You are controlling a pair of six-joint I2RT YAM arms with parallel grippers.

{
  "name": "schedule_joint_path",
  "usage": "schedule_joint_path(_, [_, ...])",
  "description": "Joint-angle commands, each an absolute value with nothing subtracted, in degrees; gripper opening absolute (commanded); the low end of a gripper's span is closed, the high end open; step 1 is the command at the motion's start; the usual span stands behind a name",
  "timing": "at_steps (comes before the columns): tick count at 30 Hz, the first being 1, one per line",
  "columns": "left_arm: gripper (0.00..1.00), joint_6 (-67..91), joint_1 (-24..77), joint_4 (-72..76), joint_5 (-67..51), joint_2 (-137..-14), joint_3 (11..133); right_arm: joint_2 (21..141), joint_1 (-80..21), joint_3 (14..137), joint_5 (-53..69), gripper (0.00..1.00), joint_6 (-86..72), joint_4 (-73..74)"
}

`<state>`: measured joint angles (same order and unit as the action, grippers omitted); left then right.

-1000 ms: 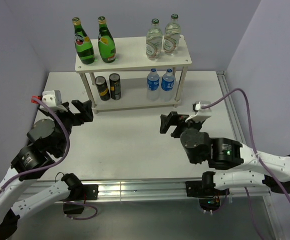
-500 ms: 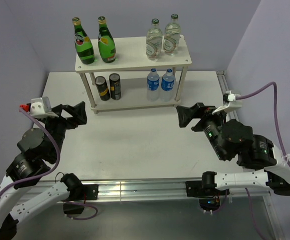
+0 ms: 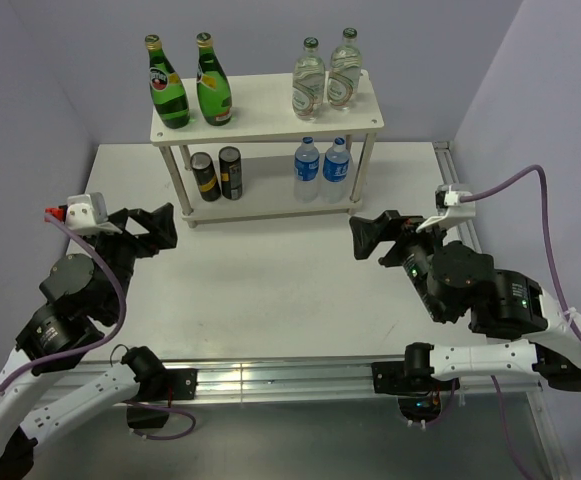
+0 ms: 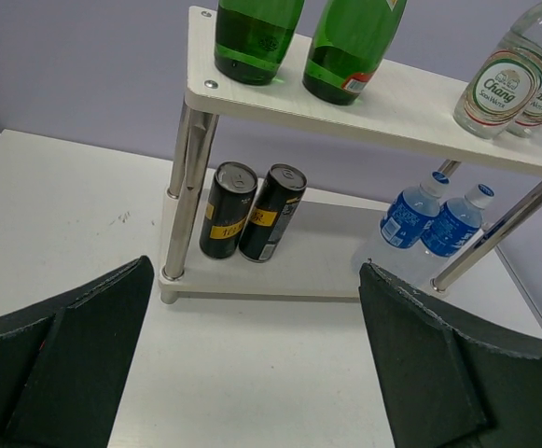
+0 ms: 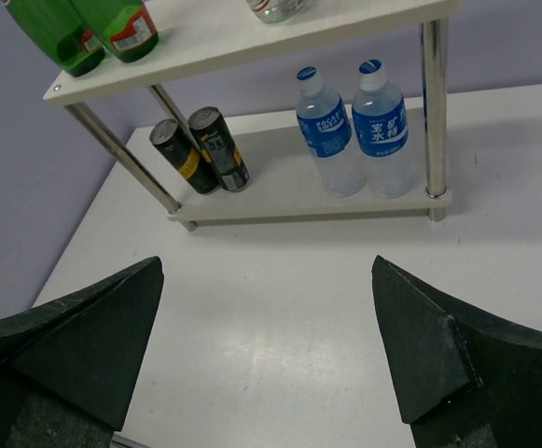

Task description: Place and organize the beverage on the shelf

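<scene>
The shelf (image 3: 260,100) stands at the back of the table. Its top board holds two green glass bottles (image 3: 168,88) on the left and two clear glass bottles (image 3: 310,82) on the right. The lower board (image 4: 326,247) holds two black cans (image 3: 218,174) and two blue-labelled water bottles (image 3: 322,166). My left gripper (image 3: 150,226) is open and empty, high over the table in front of the shelf's left end. My right gripper (image 3: 378,235) is open and empty in front of the shelf's right end. Both wrist views show the cans (image 4: 252,211) (image 5: 199,150) and water bottles (image 4: 436,220) (image 5: 354,129) ahead of the spread fingers.
The white table (image 3: 270,280) ends in a metal rail (image 3: 270,375) at the near edge. Purple walls close in behind and at both sides. A purple cable (image 3: 530,200) arcs from the right wrist.
One second ago both grippers were nearer the table's middle. The right arm swung out to the right and raised its gripper; the left arm drew back left. In the last half second both barely moved.
</scene>
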<state>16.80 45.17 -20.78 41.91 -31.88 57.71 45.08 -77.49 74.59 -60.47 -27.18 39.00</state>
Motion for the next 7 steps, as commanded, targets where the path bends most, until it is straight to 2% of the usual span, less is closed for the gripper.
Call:
schedule_joint_path(1, [0.99, 16.00, 44.74, -19.07, 42.28, -32.52, 57.66, 44.91, -77.87, 74.62, -60.38, 1.00, -26.81, 38.58])
schedule_joint_path(7, [0.99, 15.73, 44.56, -19.16, 40.43, -33.31, 58.27, 44.56, -77.78, 73.92, -60.47, 1.00, -26.89, 38.23])
